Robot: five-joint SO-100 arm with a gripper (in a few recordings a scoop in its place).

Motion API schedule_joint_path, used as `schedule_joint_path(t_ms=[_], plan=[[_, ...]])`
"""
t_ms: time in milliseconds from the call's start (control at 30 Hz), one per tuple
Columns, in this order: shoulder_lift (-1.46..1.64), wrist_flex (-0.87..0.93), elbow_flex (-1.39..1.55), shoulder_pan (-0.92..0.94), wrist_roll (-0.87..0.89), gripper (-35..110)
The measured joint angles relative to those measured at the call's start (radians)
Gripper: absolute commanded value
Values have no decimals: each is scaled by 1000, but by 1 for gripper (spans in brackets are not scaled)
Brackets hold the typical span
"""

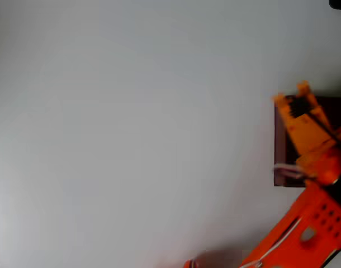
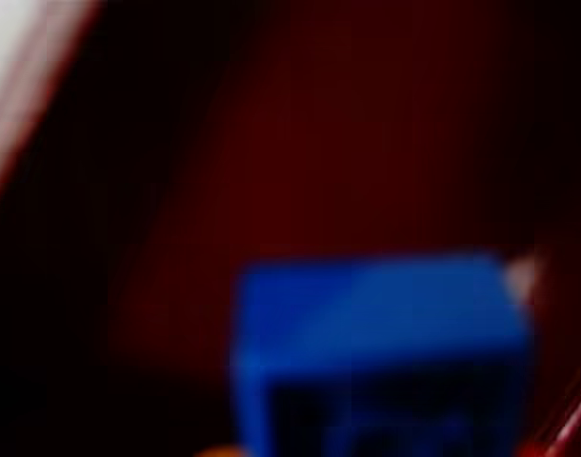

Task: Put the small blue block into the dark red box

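over the box [image 1: 280, 146] at the right edge of the overhead view, the gripper [image 1: 291, 97] is hung low. block [image 2: 378, 354] seen close against dark red inside, apparently pinched; finger state cannot be told.

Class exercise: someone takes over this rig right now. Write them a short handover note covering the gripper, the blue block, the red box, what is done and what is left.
Gripper: orange, over the dark red box at the right edge of the overhead view. Whether the jaws are open or shut cannot be told.
Small blue block: close before the wrist camera, blurred, dark red box interior behind it. Held or already resting inside: unclear.
Done: block carried to the box.
Left: confirm the release, then lift the arm clear.
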Motion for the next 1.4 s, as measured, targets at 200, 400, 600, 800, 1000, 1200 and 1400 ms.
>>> schedule_joint_path(t_ms=[200, 400, 600, 800, 1000, 1200, 1400], plan=[[-325, 40, -255, 58, -17, 19], [-373, 43, -250, 66, -54, 18], [-124, 52, -29, 11, -141, 1], [433, 44, 419, -213, -189, 0], [1068, 71, 815, -534, -144, 0], [1333, 74, 1025, -807, -124, 0], [1482, 63, 1189, -1025, -124, 0]])
